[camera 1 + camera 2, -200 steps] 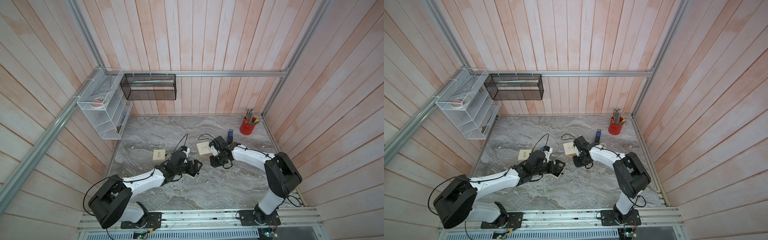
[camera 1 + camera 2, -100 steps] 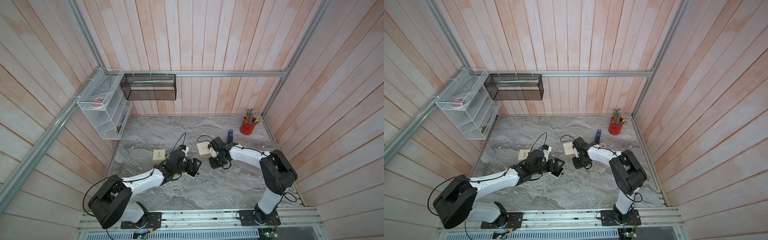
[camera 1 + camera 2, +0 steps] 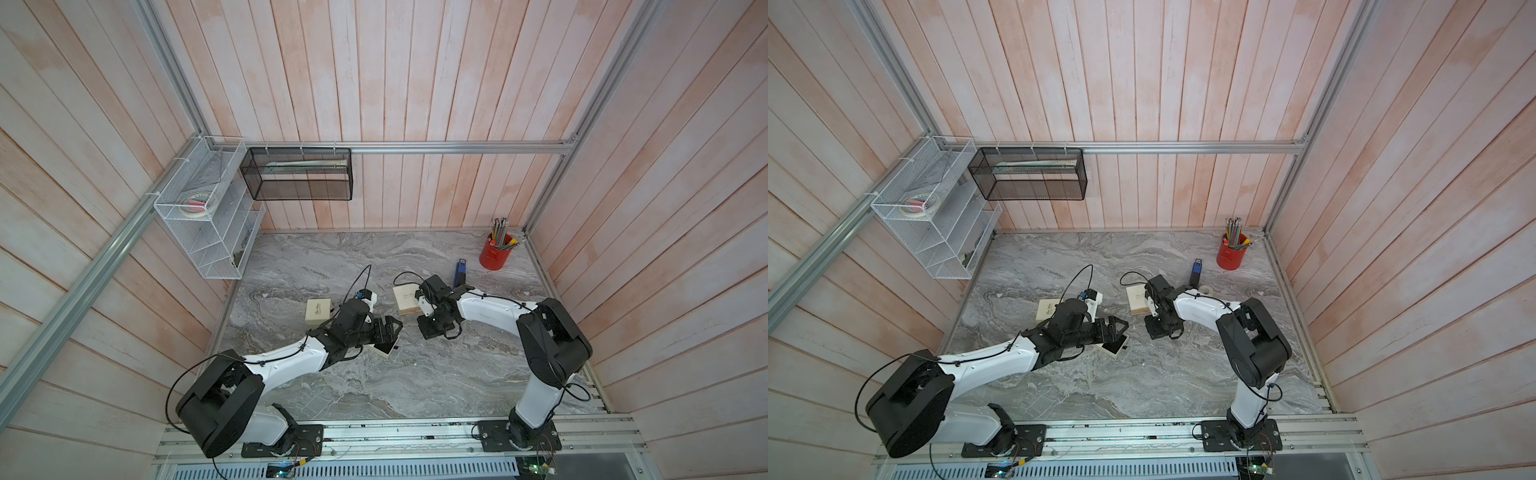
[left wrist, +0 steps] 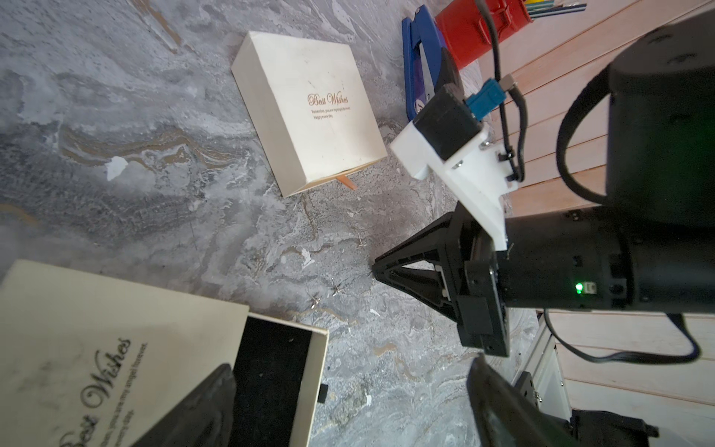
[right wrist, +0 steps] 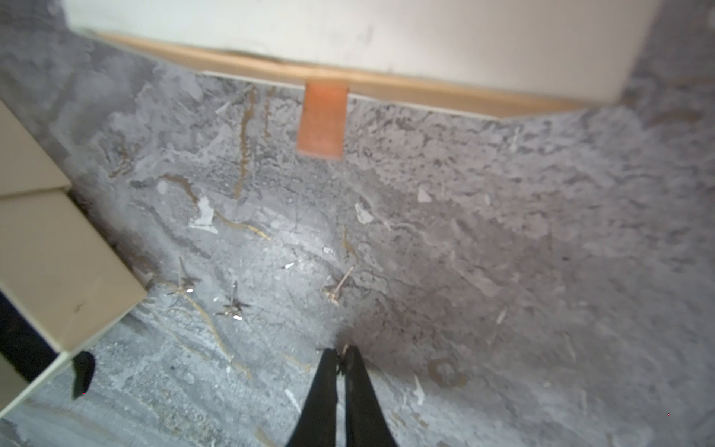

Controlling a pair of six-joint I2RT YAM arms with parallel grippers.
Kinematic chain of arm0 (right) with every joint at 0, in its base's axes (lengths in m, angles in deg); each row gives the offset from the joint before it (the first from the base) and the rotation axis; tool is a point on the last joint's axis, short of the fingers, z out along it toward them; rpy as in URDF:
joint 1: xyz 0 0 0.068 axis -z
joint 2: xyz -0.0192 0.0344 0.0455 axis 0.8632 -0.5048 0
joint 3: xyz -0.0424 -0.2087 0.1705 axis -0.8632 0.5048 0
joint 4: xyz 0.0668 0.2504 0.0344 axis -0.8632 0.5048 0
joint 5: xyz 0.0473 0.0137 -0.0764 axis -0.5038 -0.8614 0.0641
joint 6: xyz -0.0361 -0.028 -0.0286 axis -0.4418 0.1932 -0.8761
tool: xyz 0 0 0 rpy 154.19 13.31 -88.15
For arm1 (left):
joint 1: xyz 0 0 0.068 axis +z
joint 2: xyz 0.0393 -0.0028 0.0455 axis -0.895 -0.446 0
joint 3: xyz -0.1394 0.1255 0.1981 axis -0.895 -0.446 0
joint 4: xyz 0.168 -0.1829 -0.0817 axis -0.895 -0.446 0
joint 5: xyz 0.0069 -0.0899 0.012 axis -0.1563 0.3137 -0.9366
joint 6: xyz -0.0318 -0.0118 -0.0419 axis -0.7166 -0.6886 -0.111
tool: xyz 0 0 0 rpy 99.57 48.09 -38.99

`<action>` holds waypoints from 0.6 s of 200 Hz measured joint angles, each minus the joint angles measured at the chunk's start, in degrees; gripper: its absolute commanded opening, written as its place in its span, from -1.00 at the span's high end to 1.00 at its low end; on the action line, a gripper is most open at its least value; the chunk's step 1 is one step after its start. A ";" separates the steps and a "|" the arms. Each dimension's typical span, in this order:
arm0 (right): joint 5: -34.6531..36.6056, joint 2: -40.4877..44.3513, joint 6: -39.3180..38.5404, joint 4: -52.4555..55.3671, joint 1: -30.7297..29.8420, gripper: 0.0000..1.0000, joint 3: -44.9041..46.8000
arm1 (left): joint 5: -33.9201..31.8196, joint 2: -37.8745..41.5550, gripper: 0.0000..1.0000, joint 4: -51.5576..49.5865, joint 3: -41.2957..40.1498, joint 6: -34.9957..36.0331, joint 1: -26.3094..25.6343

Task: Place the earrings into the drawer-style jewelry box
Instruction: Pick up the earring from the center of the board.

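Got the right pincer (image 5: 342, 360) pinched together on one earring (image 5: 343, 349), tips down on the table (image 5: 503, 232). Reckon just a short sideways hop to the pulled-out drawer (image 4: 278, 348), close by under the spread-wide left pincer (image 4: 348, 387). Leaves three loose earrings (image 5: 232, 305) lying in between.

Earrings (image 4: 315, 301) lie on the bench (image 3: 1142, 386) between the open box (image 3: 1115, 348) and a box (image 3: 1138, 301) at its one o'clock; another box (image 3: 1047, 309) at ten.
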 measured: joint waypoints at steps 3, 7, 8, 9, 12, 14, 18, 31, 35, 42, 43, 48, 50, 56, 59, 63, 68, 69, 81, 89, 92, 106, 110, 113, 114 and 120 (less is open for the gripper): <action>-0.02 0.00 -0.02 0.00 0.00 0.90 0.00 | 0.00 0.02 -0.88 0.00 0.00 0.00 0.00; -0.02 0.00 -0.09 -0.02 0.00 0.91 0.00 | 0.00 0.02 -0.88 0.00 0.00 0.00 0.00; -0.02 0.00 -0.09 -0.02 0.00 0.91 0.00 | 0.00 0.00 -0.88 0.00 0.00 0.00 0.00; -0.04 0.00 -0.09 -0.02 0.00 0.91 0.00 | 0.00 0.02 -0.88 0.00 -0.02 0.00 0.00; -0.02 0.00 0.00 -0.02 0.00 0.92 0.00 | 0.00 0.00 -0.88 0.00 0.00 0.00 0.00; -0.04 0.00 -0.11 -0.02 0.00 0.93 0.00 | 0.00 0.02 -0.88 -0.02 0.00 0.00 0.00; -0.07 0.00 -0.04 -0.02 0.00 0.94 0.00 | 0.00 0.02 -0.88 -0.02 0.00 0.00 0.00; -0.11 0.00 -0.07 -0.02 0.00 0.97 0.00 | 0.00 0.02 -0.88 -0.02 0.00 0.00 0.11; -0.11 0.02 -0.07 -0.02 0.00 0.97 0.00 | 0.00 0.02 -0.88 -0.02 -0.02 0.00 0.17; -0.11 0.02 -0.07 -0.02 0.00 0.99 0.00 | 0.00 0.00 -0.88 -0.02 0.00 0.00 0.24; -0.11 0.02 -0.07 -0.02 0.00 0.99 0.00 | 0.00 0.02 -0.88 -0.02 0.00 0.00 0.26; -0.11 0.07 -0.07 -0.02 0.00 0.99 0.00 | 0.00 0.00 -0.88 -0.02 0.00 0.00 0.26; -0.09 0.11 -0.07 -0.02 0.00 1.00 0.00 | 0.00 0.02 -0.88 -0.02 0.00 0.00 0.26; -0.09 0.11 -0.07 -0.02 0.00 1.00 0.00 | 0.00 0.02 -0.88 -0.02 0.00 0.00 0.31; -0.09 0.11 -0.07 -0.02 0.00 1.00 0.00 | 0.00 0.02 -0.88 -0.02 0.00 0.00 0.31; -0.09 0.13 -0.07 -0.02 0.00 1.00 0.00 | 0.00 0.00 -0.88 -0.02 0.00 0.00 0.33; -0.09 0.15 -0.07 -0.02 0.00 1.00 0.00 | 0.00 0.02 -0.88 -0.02 0.00 0.00 0.35; -0.09 0.17 -0.07 -0.02 0.00 1.00 0.00 | 0.00 0.00 -0.88 -0.02 0.00 0.00 0.35; -0.07 0.35 -0.07 -0.02 0.00 1.00 0.02 | 0.00 0.02 -0.88 -0.04 0.00 0.00 0.42; -0.07 0.61 -0.07 -0.07 -0.02 1.00 0.04 | -0.02 0.02 -0.88 -0.13 0.00 0.02 0.50; -0.04 0.74 -0.07 -0.07 -0.02 1.00 0.09 | -0.02 0.02 -0.88 -0.17 0.00 0.02 0.57; 0.00 1.86 -0.09 -0.37 -0.02 1.00 0.26 | -0.07 0.48 -0.88 -1.05 0.00 0.04 0.90; 0.11 2.43 -0.13 -0.55 -0.04 1.00 0.35 | -0.09 0.85 -0.88 -1.51 0.00 0.09 1.05; 0.09 2.78 -0.15 -0.63 -0.04 1.00 0.42 | -0.11 1.14 -0.88 -1.77 0.00 0.11 1.14; 0.09 2.89 -0.15 -0.66 -0.04 1.00 0.44 | -0.11 1.22 -0.88 -1.86 0.00 0.13 1.16; 0.20 3.87 -0.24 -0.76 -0.04 1.00 0.48 | -0.17 1.99 -0.88 -2.45 0.00 0.20 1.40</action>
